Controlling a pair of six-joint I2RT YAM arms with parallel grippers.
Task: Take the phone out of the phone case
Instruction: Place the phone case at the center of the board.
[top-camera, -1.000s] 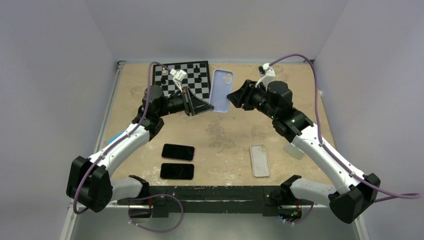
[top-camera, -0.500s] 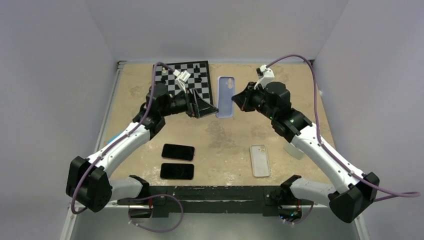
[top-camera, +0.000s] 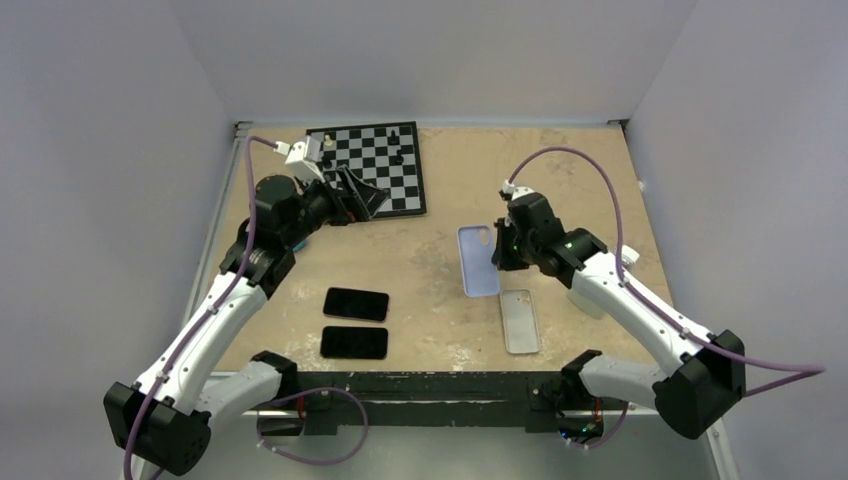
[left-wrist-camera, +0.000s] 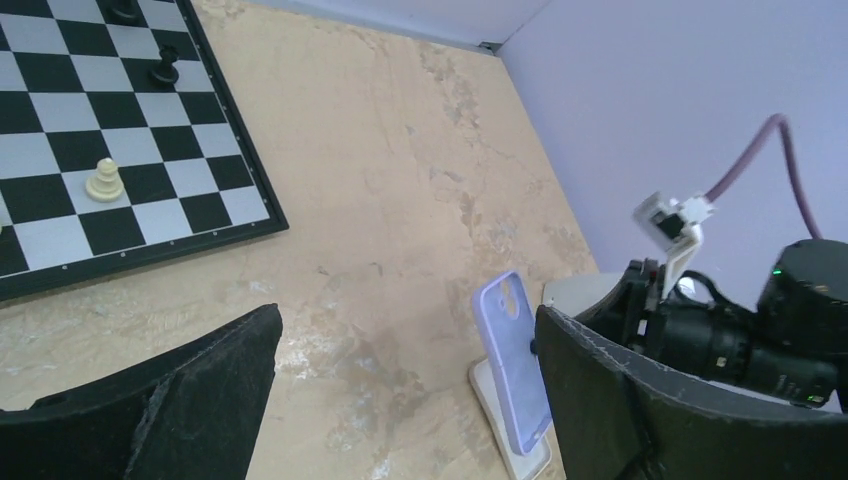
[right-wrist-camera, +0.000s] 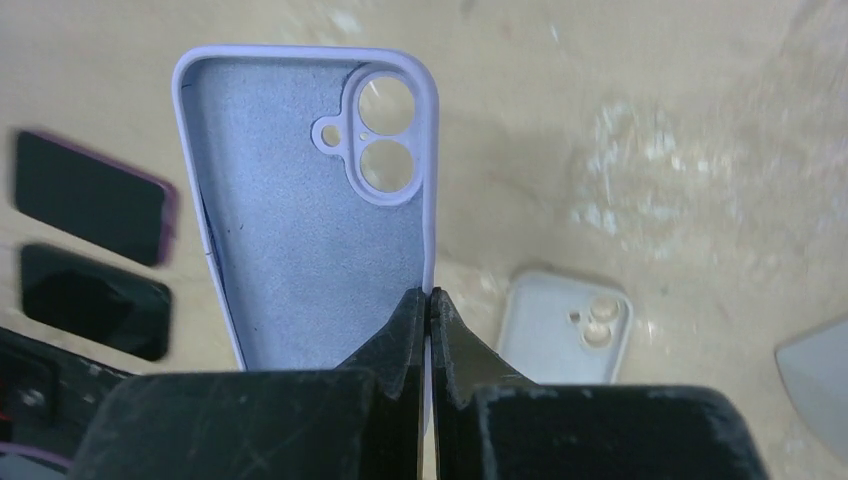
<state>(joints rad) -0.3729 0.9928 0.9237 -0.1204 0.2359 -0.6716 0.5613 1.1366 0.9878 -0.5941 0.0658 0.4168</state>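
A lavender phone case hangs above the table right of centre, with my right gripper shut on its side wall. In the right wrist view the case shows an empty grey lining and open camera holes, and my right gripper pinches its rim. Two dark phones lie flat at the front left, and the same phones also appear in the right wrist view. My left gripper stands open and empty by the chessboard. From the left wrist, the case is seen at a slant beyond my left gripper.
A chessboard with a few pieces lies at the back left. A pale empty case lies open side up just right of and below the held case. A translucent object sits under the right forearm.
My left gripper has opened, let go of the lavender case and drawn back left toward the chessboard. My right gripper has shut on the case and carried it toward the near side.
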